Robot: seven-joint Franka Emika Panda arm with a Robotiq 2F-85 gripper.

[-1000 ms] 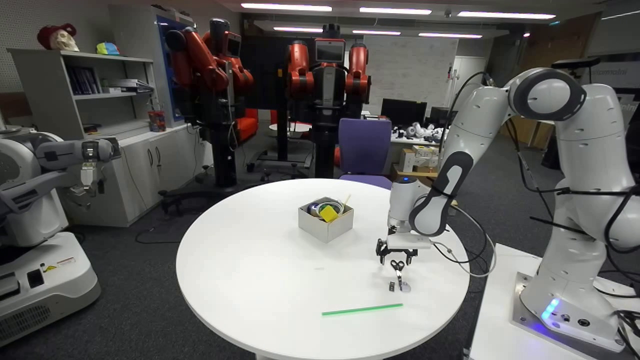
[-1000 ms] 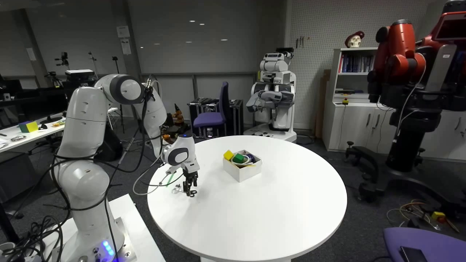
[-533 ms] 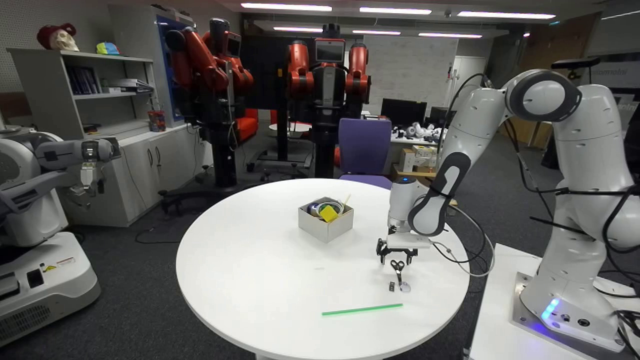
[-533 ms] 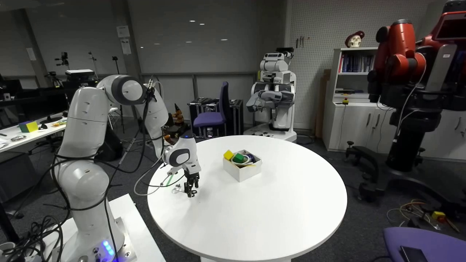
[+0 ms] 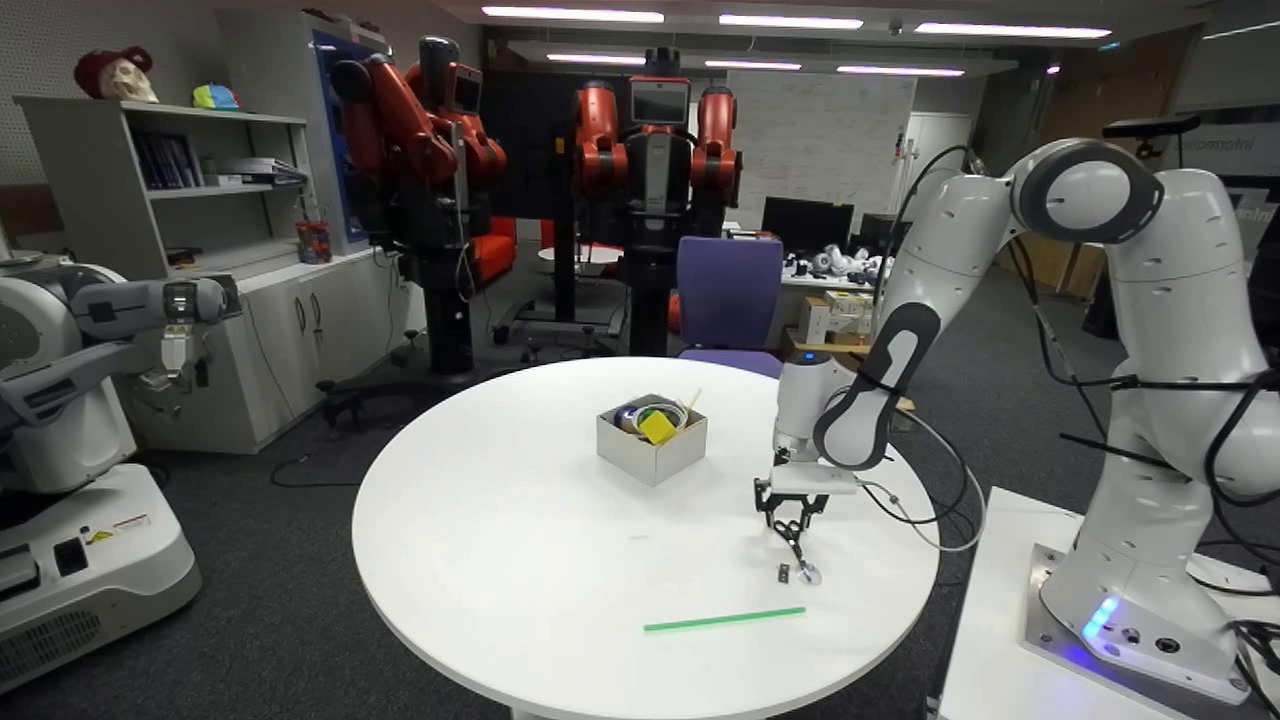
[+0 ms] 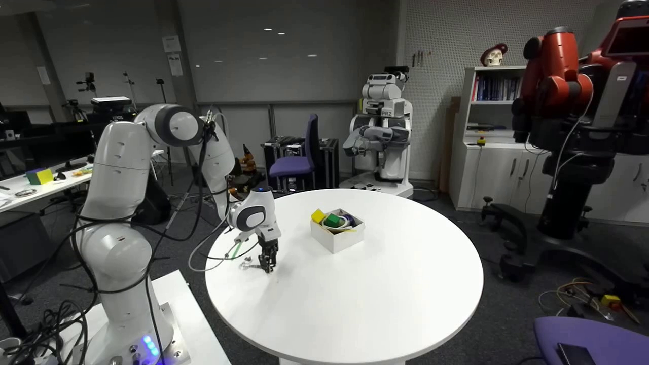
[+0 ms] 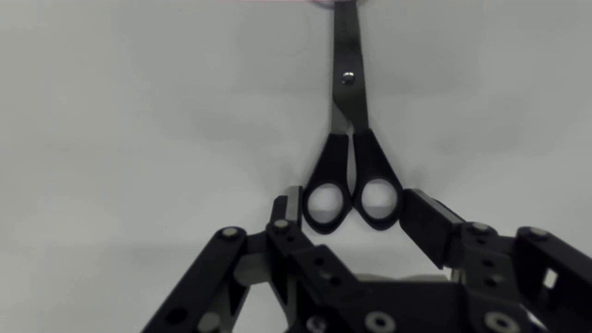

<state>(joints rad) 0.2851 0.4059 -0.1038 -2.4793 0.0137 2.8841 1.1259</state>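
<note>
- Gripper (image 7: pixel 352 208) is pinching the scissors (image 7: pixel 350 92) across both black handle loops.
- Scissors are sitting within the edge of the round white table (image 5: pixel 480 560), on the side by the arm (image 5: pixel 945 250); tabletop contact unclear.
- Box (image 5: pixel 650 462) is standing well apart, white tabletop running between it and the gripper.
- White robot (image 6: pixel 385 121) is bearing "PR2" lettering.
- Wrist view is cropping the blade tips; an exterior view is showing the small dark piece (image 5: pixel 783 573) beside them and the whole green strip (image 5: pixel 725 619).

The bent arm (image 5: pixel 945 245) points its part-closed pincer (image 7: pixel 353 207) downward.
</note>
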